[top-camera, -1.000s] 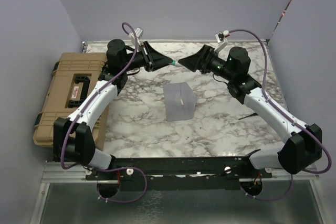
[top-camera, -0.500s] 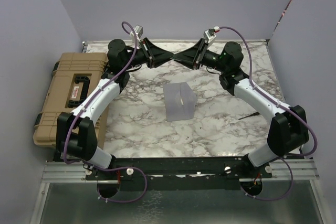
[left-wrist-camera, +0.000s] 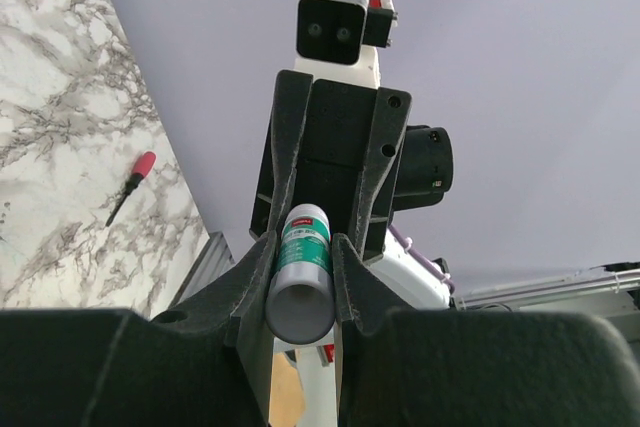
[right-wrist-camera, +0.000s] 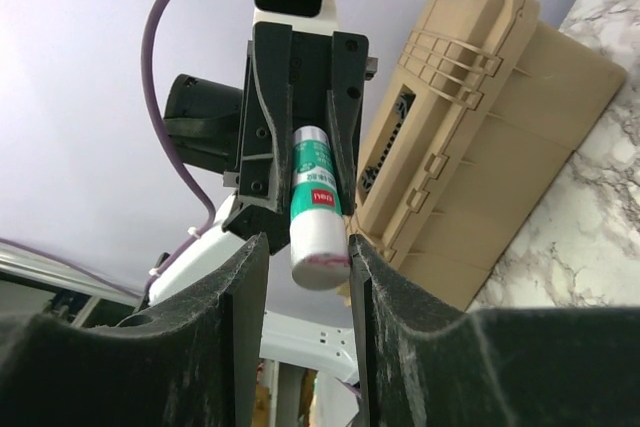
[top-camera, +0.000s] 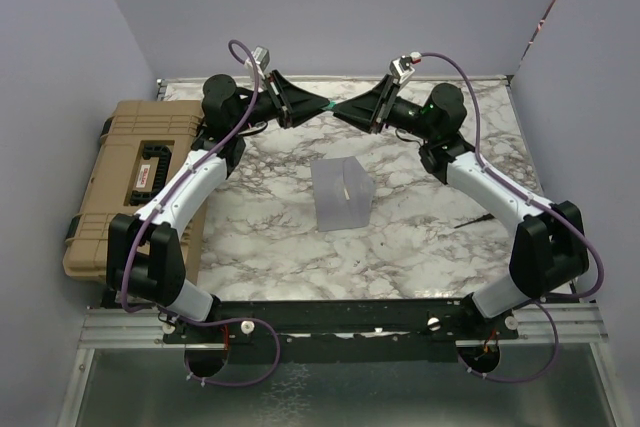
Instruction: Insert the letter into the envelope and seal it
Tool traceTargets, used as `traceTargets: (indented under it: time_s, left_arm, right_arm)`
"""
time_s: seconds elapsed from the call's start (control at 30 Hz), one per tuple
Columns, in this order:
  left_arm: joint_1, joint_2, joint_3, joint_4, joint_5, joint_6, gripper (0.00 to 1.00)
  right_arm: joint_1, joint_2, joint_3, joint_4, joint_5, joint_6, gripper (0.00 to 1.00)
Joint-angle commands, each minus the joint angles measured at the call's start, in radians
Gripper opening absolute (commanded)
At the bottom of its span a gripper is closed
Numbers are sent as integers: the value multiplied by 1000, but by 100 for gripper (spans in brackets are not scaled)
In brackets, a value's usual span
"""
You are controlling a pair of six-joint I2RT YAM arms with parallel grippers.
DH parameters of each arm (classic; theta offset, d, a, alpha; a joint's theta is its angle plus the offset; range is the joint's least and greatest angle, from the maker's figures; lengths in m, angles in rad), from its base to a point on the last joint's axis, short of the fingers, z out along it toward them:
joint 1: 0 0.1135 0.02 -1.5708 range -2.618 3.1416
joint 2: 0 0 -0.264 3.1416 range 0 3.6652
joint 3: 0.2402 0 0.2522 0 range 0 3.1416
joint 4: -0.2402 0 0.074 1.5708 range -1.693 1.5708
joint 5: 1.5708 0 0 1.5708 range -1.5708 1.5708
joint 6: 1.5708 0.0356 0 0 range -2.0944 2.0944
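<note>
Right claw point(top-camera: 342, 113) advanced around glue stick point(right-wrist-camera: 318, 207), left claw point(top-camera: 318, 104) gripping, midair

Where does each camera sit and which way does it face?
Top external: fixed above and behind the bases, looking down on the table; both arms whole, left gripper and right gripper facing each other.
Left wrist: on the raised left arm, facing the right gripper; own fingers clamp the glue stick.
Right wrist: faces the left gripper, tan case behind; own fingers flank the stick's end.
Shared: both wrist views show the glue stick.
</note>
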Motion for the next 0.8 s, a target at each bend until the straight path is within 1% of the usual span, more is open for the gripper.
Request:
traceTargets:
  time_s: [0.0,0.17,0.27,0.33,0.43,0.57,0.77]
  left_arm:
    - [18,0,21,1,-1,35,0]
    - [18,-2,24,0,15,45,0]
    - [18,-1,26,1,20,49,0]
    - [18,1,25,-1,22,52,0]
    - [18,1,22,0,22,54,0]
    - [17,2,23,-2,23,54,0]
    - [18,2,23,-1,30,54,0]
  right_arm:
    - [-12,-50,-5,-63,-16,-97,41]
    - [-13,-28,15,-60,-26,-106,45]
    - [-13,-9,33,-57,-36,-108,51]
    - [-13,2,43,-54,-43,-108,53]
    - [-13,12,46,-37,-49,-102,50]
    - [-13,22,46,-23,-53,-96,42]
    - [-13,33,45,-20,-49,-93,36]
